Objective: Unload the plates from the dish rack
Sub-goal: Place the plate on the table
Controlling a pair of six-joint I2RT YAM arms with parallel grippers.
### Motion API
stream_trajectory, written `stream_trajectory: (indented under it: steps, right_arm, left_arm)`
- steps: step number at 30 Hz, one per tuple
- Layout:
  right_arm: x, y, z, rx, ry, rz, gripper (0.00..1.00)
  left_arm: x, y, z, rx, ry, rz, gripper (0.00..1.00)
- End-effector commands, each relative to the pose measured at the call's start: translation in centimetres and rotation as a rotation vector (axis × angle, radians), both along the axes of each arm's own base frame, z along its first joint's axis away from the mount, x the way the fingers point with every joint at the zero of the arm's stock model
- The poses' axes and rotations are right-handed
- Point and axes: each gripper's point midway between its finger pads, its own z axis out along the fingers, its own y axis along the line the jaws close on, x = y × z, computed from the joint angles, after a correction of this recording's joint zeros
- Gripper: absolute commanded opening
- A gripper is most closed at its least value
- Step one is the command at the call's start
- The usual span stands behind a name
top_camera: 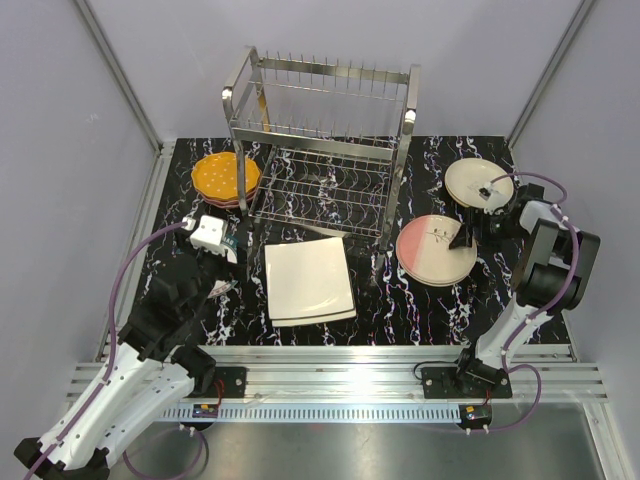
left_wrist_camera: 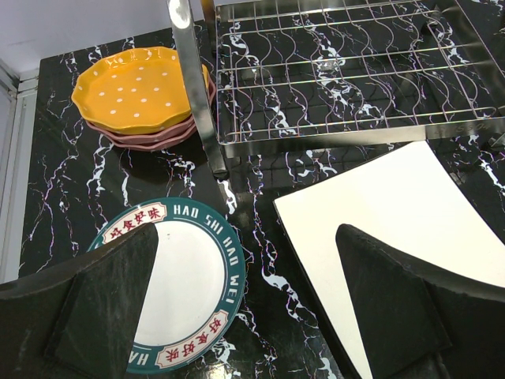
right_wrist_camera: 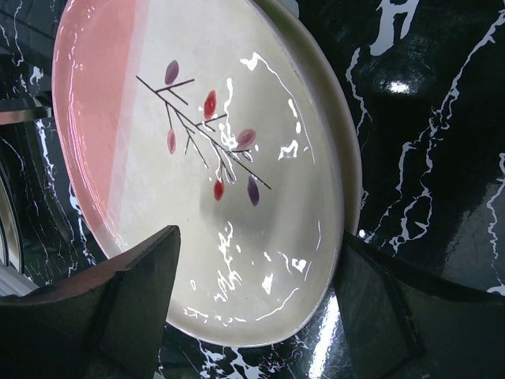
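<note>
The chrome dish rack (top_camera: pixel 320 140) stands at the back with no plates in it; its lower tier shows in the left wrist view (left_wrist_camera: pixel 355 71). An orange plate (top_camera: pixel 225 175) (left_wrist_camera: pixel 138 87) lies on maroon-pink plates (left_wrist_camera: pixel 150 140) left of the rack. Large cream square plates (top_camera: pixel 309 280) (left_wrist_camera: pixel 394 213) lie in front of it. My left gripper (top_camera: pixel 228 248) (left_wrist_camera: pixel 245 316) is open and empty, above a white plate with a teal patterned rim (left_wrist_camera: pixel 185 280). My right gripper (top_camera: pixel 468 232) (right_wrist_camera: pixel 256 308) is open over the edge of the pink-and-cream plate (top_camera: pixel 437 250) (right_wrist_camera: pixel 205 158). A cream round plate (top_camera: pixel 480 183) lies behind it.
The pink-and-cream plate rests on another cream plate whose rim (right_wrist_camera: pixel 349 158) shows beneath it. A rack post (left_wrist_camera: pixel 197 87) stands between the orange stack and the rack floor. Grey walls close in the black marble table (top_camera: pixel 400 310) on three sides.
</note>
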Motion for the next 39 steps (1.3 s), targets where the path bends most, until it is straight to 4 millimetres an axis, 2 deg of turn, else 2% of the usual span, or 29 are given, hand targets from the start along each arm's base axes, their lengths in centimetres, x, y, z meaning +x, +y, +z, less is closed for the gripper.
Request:
stream_trajectory:
  steps: [1,9,10,18,27,35,38,39]
  right_arm:
    - [1.1,0.0,1.9,-0.043,-0.082,0.014,0.82]
    - [1.3,-0.4,2.0,-0.100,-0.099,0.022,0.89]
    - [1.2,-0.4,2.0,-0.104,-0.100,0.024,0.99]
    - [1.3,-0.6,2.1,-0.136,-0.108,0.027,1.00]
    - [1.6,-1.9,2.7,-0.219,-0.140,0.006,1.00]
    - [1.8,-2.3,3.2,-0.246,-0.157,0.000,1.00]
    - [1.8,-2.8,3.9,-0.281,-0.182,-0.005,1.00]
    - [1.8,-3.0,4.8,-0.299,-0.207,-0.008,1.00]
  left_arm:
    - [0.2,0.1,0.7,-0.018,-0.030,0.008,0.99]
    - [0.1,0.2,0.7,-0.017,-0.029,0.010,0.99]
    - [0.2,0.2,0.6,-0.014,-0.028,0.010,0.99]
    - [0.1,0.2,0.7,-0.018,-0.028,0.009,0.99]
    - [0.1,0.2,0.7,-0.017,-0.030,0.011,0.99]
    - [0.1,0.2,0.7,-0.019,-0.029,0.009,0.99]
    - [0.1,0.2,0.8,-0.021,-0.032,0.009,0.99]
    - [0.1,0.2,0.7,-0.017,-0.029,0.008,0.99]
